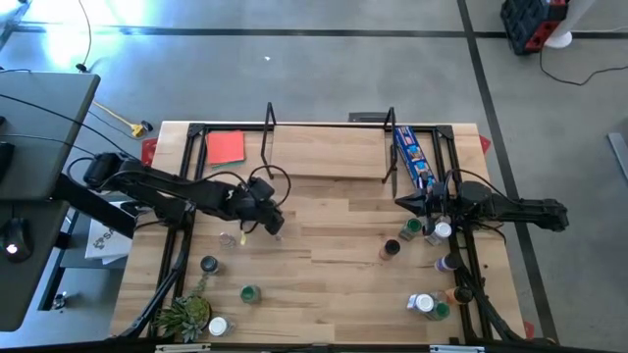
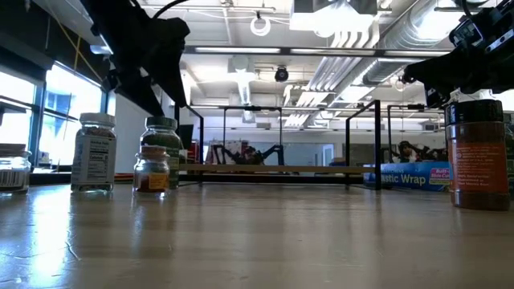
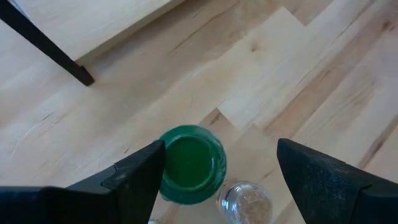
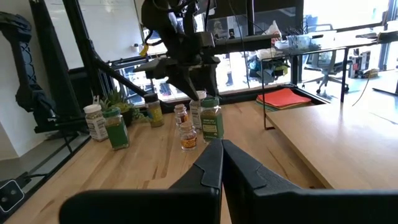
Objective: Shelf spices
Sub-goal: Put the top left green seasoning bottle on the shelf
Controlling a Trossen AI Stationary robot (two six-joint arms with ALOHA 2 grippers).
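Note:
My left gripper (image 3: 221,152) is open, slanting down just above a green-lidded spice jar (image 3: 189,163) and a clear-lidded one (image 3: 244,202), which stand on the table left of centre (image 1: 235,237). The green lid lies between the fingers, close to one of them, and nothing is held. More spice jars stand at the near left (image 1: 209,264) and in a cluster at the right (image 1: 432,233). The shelf (image 1: 324,157), a light board between black frames, stands at the far edge. My right gripper (image 4: 222,152) waits shut and level at the right (image 1: 402,201).
A blue packet (image 1: 414,157) lies at the shelf's right end. A red square (image 1: 226,147) sits at the far left. A small plant (image 1: 184,316) stands at the near left corner. Bare wood lies in the middle of the table (image 1: 324,265).

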